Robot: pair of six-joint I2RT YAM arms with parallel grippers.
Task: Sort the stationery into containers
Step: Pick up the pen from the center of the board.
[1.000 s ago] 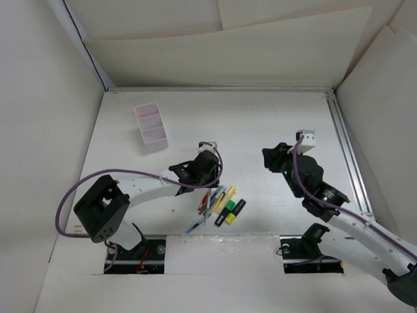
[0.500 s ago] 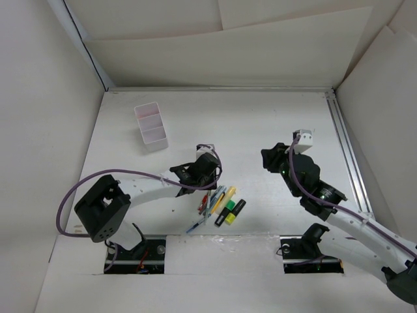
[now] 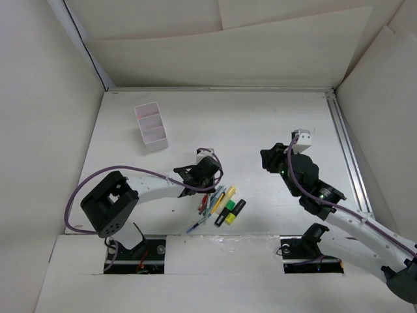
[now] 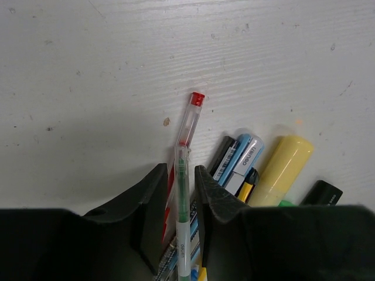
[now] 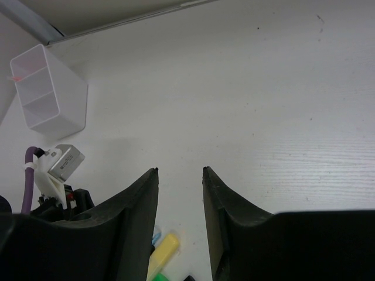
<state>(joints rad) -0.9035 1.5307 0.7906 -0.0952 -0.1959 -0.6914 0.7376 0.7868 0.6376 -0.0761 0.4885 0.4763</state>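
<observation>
Clear green-ink pen (image 4: 182,193), lying along a red-capped pen (image 4: 190,117) at the left fringe of the stationery pile (image 3: 220,203), near the front middle of the table (image 3: 260,124). Bracketed near one end by the left gripper (image 4: 180,170), jaws drawn narrow on either side with only slivers of gap showing; a firm pinch cannot be told from here. Just beside it, blue-barrelled pens (image 4: 240,155) and a yellow highlighter (image 4: 284,167).

Likely trouble: two pens rising together, given the red one tucked against the same jaw. Possibly also a swing or slip on lifting, with the hold so close to the pen's end. Neighbours liable to be dragged and scattered.

Well apart at far left, the white box (image 3: 151,126), all compartments open upward, bare table between pile and box. Side wall (image 3: 58,130) close behind the box, leaving little margin there. Off to the right, the right gripper (image 5: 180,172), fingers spread and empty, clear of the route; beyond it, the rail (image 3: 345,143) along the table's edge.
</observation>
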